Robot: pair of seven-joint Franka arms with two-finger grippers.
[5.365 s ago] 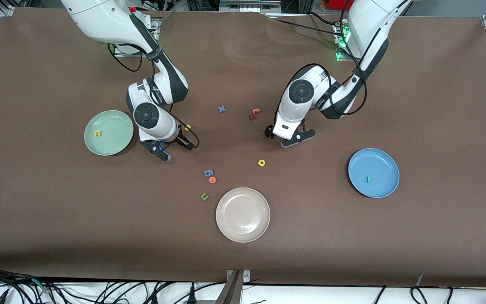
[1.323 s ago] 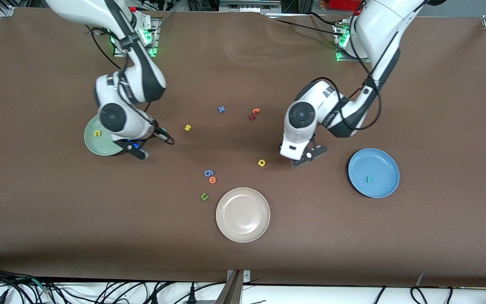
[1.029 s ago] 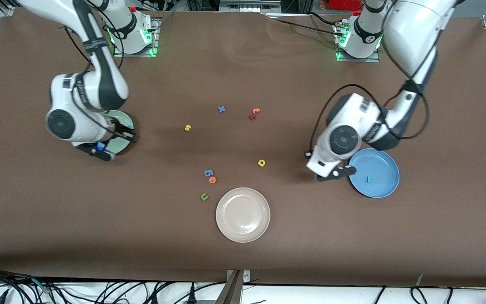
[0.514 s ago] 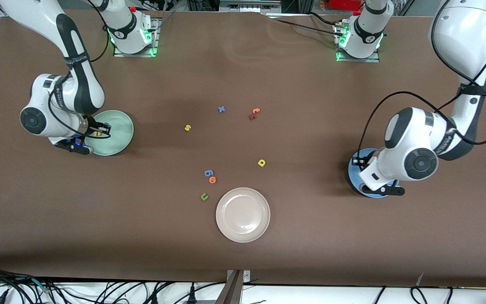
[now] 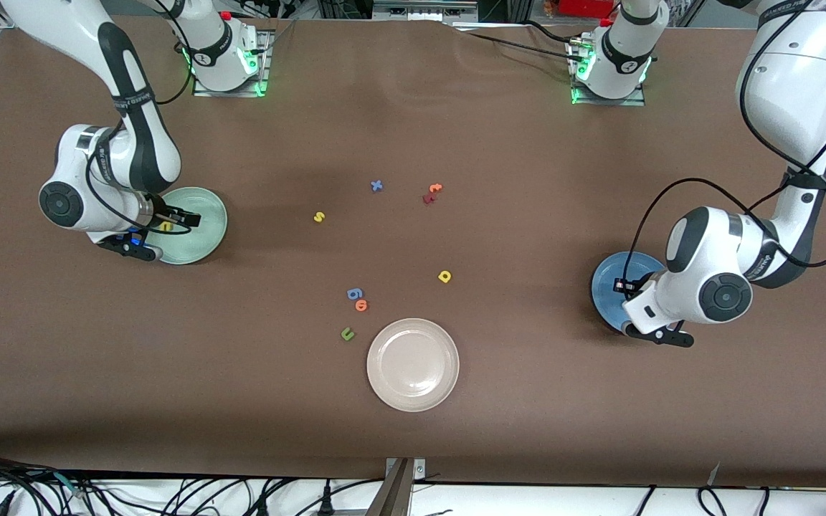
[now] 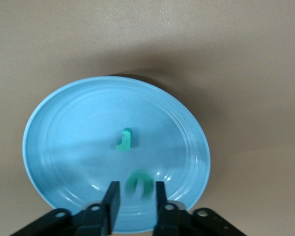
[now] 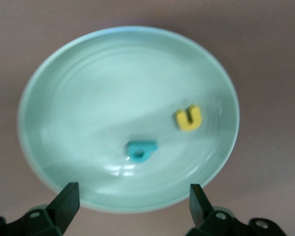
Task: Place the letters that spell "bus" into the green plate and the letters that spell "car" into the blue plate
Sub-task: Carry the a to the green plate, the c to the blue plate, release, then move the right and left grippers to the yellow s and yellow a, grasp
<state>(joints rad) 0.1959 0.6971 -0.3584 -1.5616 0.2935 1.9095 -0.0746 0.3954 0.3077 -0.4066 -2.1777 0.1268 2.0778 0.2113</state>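
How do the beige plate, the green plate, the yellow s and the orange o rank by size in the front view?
1. beige plate, looks slightly largest, though nearer the camera.
2. green plate, similar, partly hidden by the right arm.
3. yellow s and orange o: tiny, alike.

The b [image 7: 141, 150] and u [image 7: 189, 118] probably lie in the green plate [image 7: 88, 88].

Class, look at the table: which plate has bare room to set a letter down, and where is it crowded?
The beige plate is bare. Brown table lies between it and the blue plate. Crowded: the blue g, orange o and green u cluster beside the beige plate.
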